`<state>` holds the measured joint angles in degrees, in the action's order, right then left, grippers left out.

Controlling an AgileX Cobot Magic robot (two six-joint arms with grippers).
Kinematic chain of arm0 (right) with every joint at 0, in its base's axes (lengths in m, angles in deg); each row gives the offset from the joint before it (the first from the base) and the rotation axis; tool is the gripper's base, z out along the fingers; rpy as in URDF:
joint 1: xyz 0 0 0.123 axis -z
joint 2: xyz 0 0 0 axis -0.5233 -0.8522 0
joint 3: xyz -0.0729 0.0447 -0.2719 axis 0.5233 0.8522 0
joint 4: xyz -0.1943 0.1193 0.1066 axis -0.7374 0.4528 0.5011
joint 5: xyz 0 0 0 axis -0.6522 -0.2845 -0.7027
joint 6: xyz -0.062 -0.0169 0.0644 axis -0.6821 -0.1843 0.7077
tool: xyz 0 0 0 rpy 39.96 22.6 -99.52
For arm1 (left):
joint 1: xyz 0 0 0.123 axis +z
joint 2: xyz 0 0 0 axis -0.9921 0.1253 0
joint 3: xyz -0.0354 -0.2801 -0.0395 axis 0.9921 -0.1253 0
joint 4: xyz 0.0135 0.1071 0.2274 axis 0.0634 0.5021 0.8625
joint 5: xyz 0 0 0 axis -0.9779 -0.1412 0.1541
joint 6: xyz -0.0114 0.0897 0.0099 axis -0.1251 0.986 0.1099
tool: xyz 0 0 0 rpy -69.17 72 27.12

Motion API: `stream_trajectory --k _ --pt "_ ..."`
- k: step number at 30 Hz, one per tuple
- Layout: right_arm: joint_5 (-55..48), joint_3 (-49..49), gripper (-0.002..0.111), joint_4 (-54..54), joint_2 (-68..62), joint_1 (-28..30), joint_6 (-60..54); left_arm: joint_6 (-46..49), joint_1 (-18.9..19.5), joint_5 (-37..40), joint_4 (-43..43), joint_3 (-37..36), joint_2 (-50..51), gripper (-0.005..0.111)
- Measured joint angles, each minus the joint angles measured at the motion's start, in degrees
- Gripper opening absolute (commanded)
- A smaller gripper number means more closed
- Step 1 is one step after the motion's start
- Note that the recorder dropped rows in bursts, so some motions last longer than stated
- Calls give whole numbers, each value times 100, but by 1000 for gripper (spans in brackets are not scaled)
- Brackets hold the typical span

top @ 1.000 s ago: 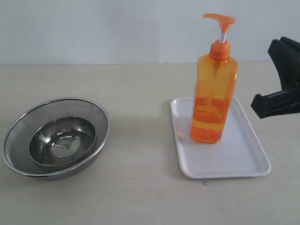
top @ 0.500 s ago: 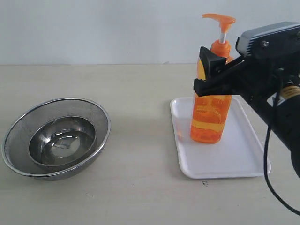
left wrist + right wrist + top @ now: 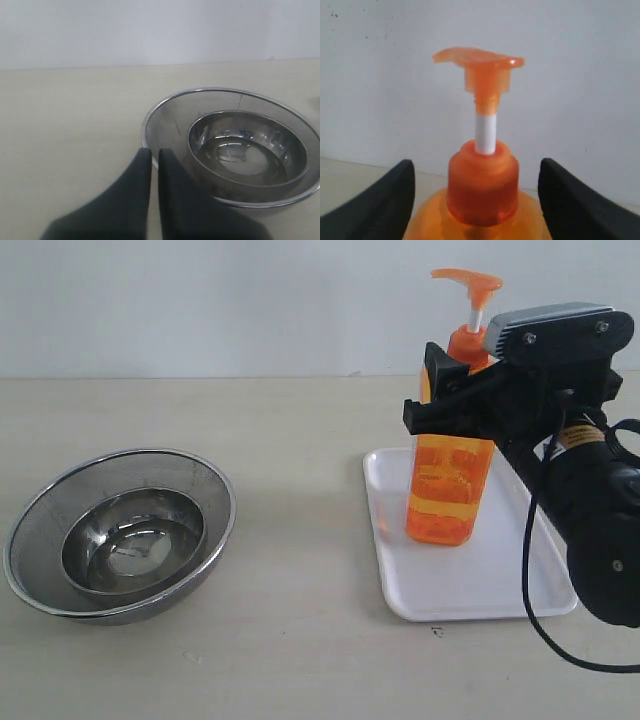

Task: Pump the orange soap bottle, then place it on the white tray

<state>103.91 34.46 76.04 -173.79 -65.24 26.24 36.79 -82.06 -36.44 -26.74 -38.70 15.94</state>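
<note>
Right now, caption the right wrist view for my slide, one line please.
Right claw open around the neck of the orange soap bottle, pump head raised on its white stem.

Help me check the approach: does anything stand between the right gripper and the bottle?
Nothing visible does. The right gripper is open, one finger on each side of the bottle neck, with bare gaps between.
</note>
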Motion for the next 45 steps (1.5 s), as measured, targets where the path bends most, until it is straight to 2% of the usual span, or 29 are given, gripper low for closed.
stream_trajectory --k 2,5,9,11,14,45 --pt "72 -9 62 91 0 0 0 0 0 0 0 0 0 5" --pt "69 -9 52 191 0 0 0 0 0 0 0 0 0 5" --pt "44 -9 32 208 0 0 0 0 0 0 0 0 0 5" --pt "22 -9 15 105 0 0 0 0 0 0 0 0 0 5" --pt "8 -9 0 84 0 0 0 0 0 0 0 0 0 5" --pt "-30 -9 0 -217 35 0 -330 0 0 0 0 0 0 5"
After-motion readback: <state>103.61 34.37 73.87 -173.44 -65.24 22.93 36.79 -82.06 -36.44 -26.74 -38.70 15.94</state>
